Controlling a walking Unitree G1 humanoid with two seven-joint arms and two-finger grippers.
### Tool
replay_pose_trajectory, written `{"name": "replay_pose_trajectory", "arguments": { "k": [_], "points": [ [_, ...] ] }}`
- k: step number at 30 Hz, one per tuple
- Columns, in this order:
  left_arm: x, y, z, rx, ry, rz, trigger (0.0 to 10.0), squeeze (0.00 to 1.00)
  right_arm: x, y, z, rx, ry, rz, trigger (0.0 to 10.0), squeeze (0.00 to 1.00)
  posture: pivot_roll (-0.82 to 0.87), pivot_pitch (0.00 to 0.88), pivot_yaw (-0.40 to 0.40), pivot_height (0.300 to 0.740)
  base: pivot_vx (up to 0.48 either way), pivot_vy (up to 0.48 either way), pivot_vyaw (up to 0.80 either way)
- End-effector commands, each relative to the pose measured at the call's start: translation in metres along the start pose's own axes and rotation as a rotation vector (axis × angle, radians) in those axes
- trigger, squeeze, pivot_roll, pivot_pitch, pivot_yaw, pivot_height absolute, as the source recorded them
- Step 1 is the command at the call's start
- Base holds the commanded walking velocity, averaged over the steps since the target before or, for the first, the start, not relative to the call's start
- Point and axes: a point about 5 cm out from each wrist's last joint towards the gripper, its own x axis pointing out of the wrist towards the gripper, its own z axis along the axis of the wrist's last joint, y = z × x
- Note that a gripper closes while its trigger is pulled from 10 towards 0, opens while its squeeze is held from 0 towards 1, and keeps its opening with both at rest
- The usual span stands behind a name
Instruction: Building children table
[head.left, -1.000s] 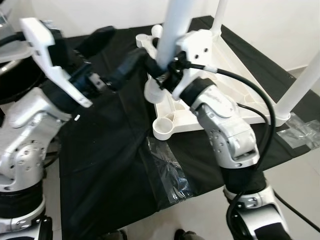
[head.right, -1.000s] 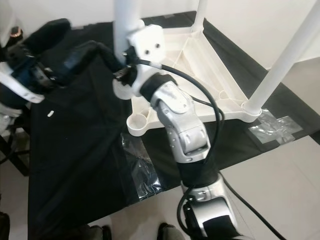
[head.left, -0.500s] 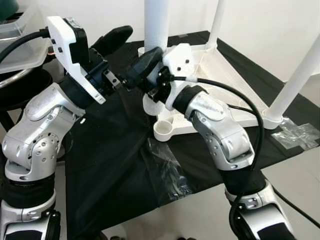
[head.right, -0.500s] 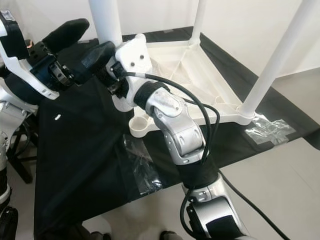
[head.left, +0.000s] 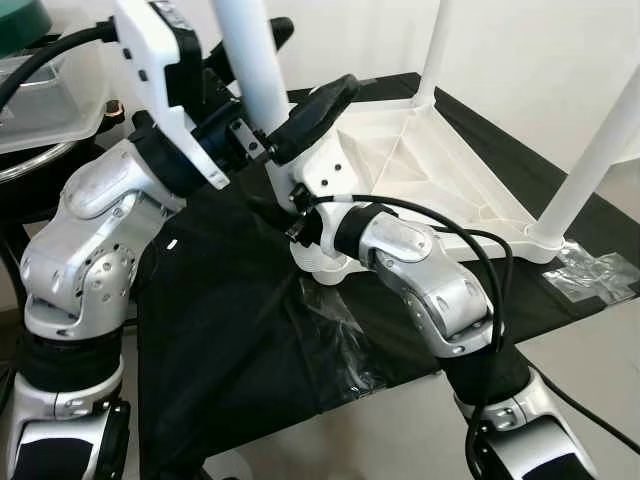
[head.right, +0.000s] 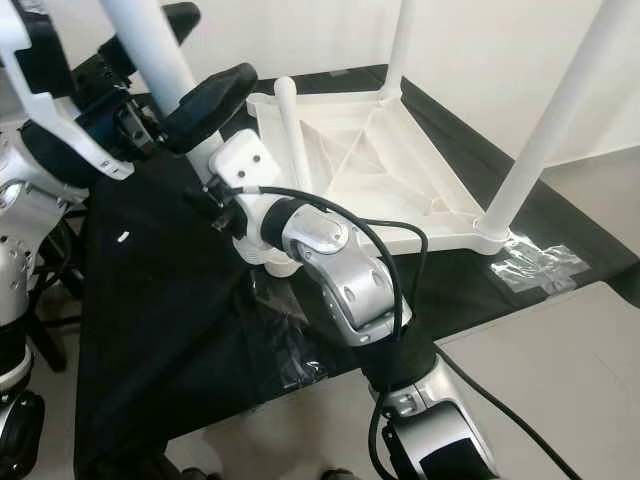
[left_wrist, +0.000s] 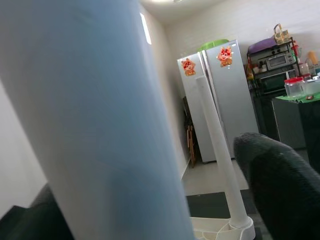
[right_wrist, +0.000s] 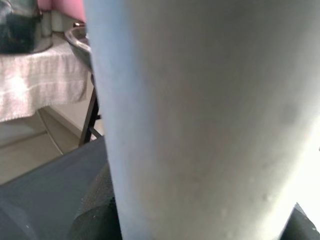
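Left eye view has us holding a white table leg (head.left: 252, 75), tilted, its lower end at the near corner of the upturned white tabletop (head.left: 420, 175). That tabletop lies on a black cloth (head.left: 215, 320) spread on a work table (head.left: 400, 420). Our left gripper (head.left: 262, 95) is open around the leg partway up, one black finger (head.left: 318, 112) in front of it and the other behind. Our right gripper (head.right: 222, 205) sits lower on the same leg, near the corner socket; in the right wrist view the leg (right_wrist: 200, 120) lies just in front of the camera, with black fingers showing at the edge on both sides, but we cannot tell whether they are clenched on it. Two more legs (head.left: 590, 150) stand upright in the far corners, and another thin post (head.right: 292, 130) rises just behind our right arm. Clear plastic wrap (head.left: 340, 335) lies crumpled on the cloth near the table, another piece (head.left: 590, 275) at the far corner. To our left sits a clear bin (head.left: 40, 95); its contents we cannot make out. The left wrist view shows a fridge (left_wrist: 225, 100) and a shelf with a microwave (left_wrist: 277, 60).
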Motion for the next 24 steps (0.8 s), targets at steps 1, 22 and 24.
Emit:
{"name": "replay_pose_trajectory", "arguments": {
  "k": [1,22,24],
  "points": [
    [0.003,-0.001,-0.002,0.006,0.031,-0.019,0.0,0.00,0.000,0.004,0.001,-0.034,0.000,0.014,10.0,0.00,0.04,0.088,-0.001,0.740,0.000,0.000,0.00],
    [0.014,0.012,0.006,-0.222,0.028,-0.037,0.0,0.00,-0.010,-0.016,0.012,-0.038,-0.089,0.136,10.0,1.00,0.06,0.088,0.001,0.740,0.000,0.000,0.00],
    [0.016,0.008,0.008,-0.200,0.032,-0.093,0.0,0.00,-0.021,-0.014,0.021,-0.003,-0.140,0.322,10.0,1.00,0.05,0.085,-0.003,0.740,0.000,0.000,0.00]
  ]
}}
